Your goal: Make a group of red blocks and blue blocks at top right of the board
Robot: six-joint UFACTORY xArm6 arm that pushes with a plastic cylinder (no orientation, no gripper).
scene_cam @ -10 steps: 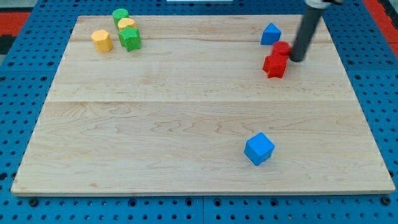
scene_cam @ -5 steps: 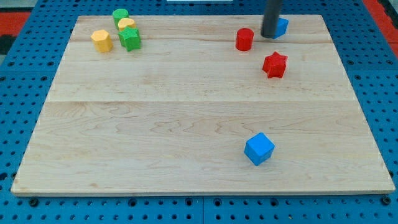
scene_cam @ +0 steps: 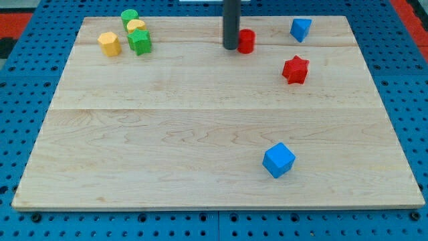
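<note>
My tip (scene_cam: 231,47) stands near the board's top middle, touching the left side of a red cylinder (scene_cam: 247,41). A red star block (scene_cam: 295,69) lies to the right and a little lower. A small blue block (scene_cam: 300,29) sits near the top right edge. A blue cube (scene_cam: 278,160) lies alone toward the view's bottom, right of centre.
At the top left sit a yellow hexagonal block (scene_cam: 109,43), a green cylinder (scene_cam: 129,15), a yellow cylinder (scene_cam: 136,27) and a green star-like block (scene_cam: 140,41), close together. The wooden board (scene_cam: 200,134) lies on a blue pegboard.
My tip swept left from the red blocks along the top edge. The red cylinder was pushed left, away from the red star, and the blue block shifted slightly right.
</note>
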